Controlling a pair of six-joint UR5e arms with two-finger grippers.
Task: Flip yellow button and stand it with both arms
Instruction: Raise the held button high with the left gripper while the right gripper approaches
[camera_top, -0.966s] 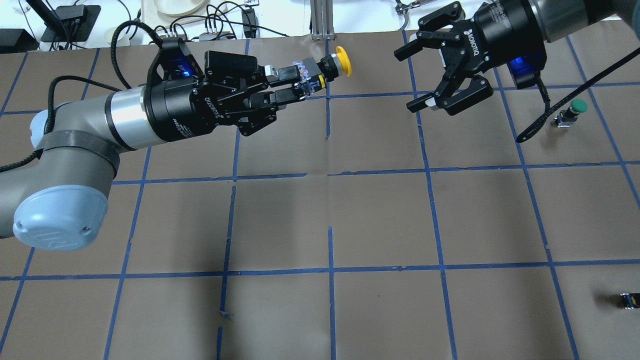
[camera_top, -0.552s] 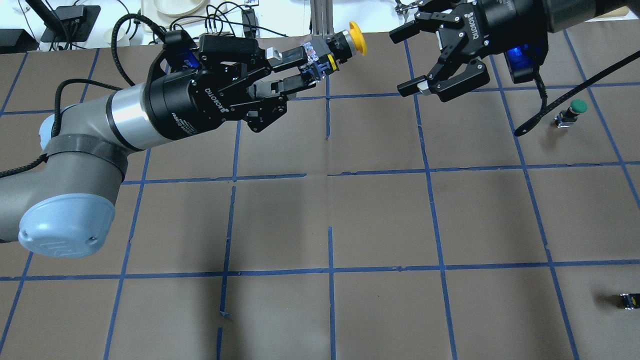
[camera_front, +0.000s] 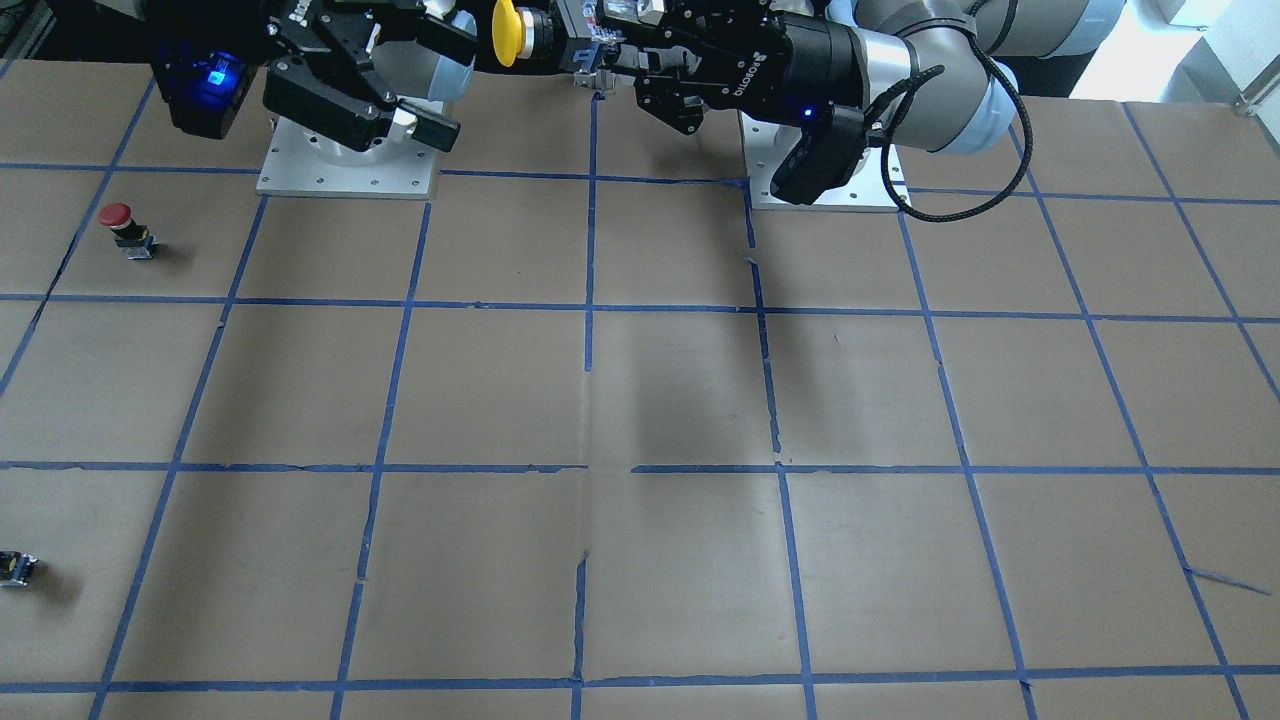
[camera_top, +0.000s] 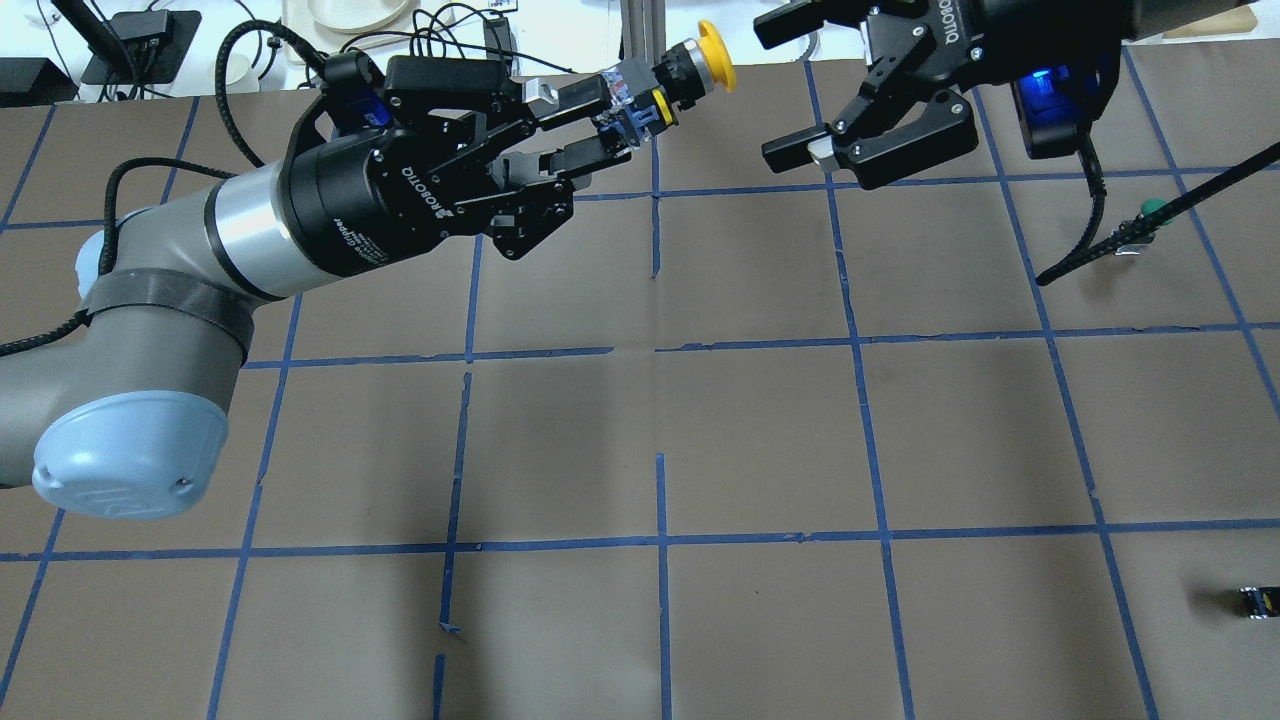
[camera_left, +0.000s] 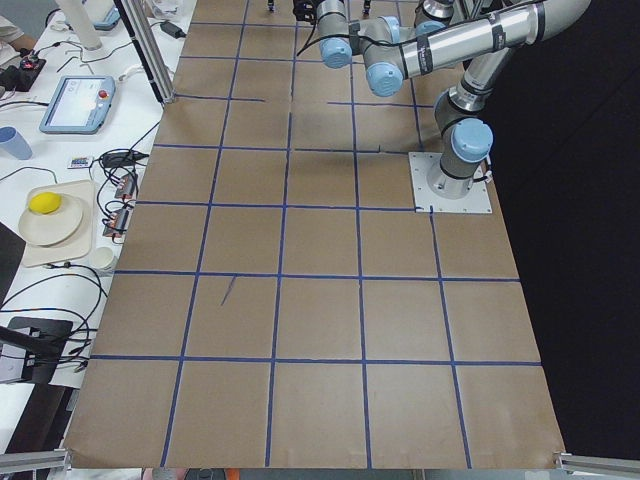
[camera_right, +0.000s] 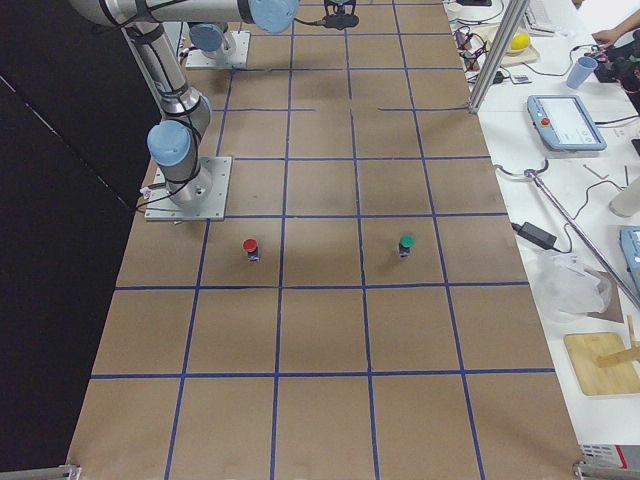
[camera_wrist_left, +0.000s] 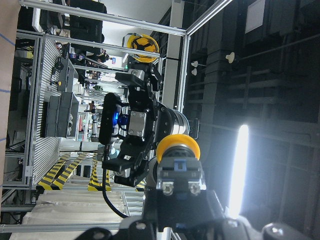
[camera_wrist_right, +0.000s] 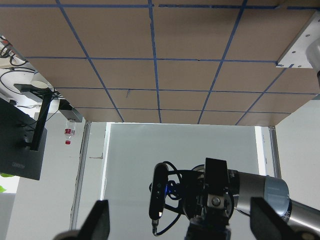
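Observation:
My left gripper (camera_top: 612, 118) is shut on the grey-and-black body of the yellow button (camera_top: 712, 57) and holds it in the air above the table's far edge. The button lies sideways, its cap pointing at my right gripper (camera_top: 780, 92). The right gripper is open and empty, a short gap from the cap, its jaws facing it. In the front-facing view the button (camera_front: 506, 30) hangs between the left gripper (camera_front: 598, 48) and the right gripper (camera_front: 452, 88). In the left wrist view the cap (camera_wrist_left: 178, 148) faces away. In the right wrist view the open fingers (camera_wrist_right: 97, 222) frame the left arm.
A green-capped button (camera_top: 1156, 210) stands at the right, partly behind a cable. A red-capped button (camera_front: 121, 217) stands beside it in the right side view (camera_right: 250, 246). The red-capped button stands near the right front. The arms' base plates (camera_front: 345, 165) sit at the robot's side.
The left gripper has lifted the yellow button up and toward the far edge, tilting it. The right gripper has moved left and farther, closing on the cap, still open.

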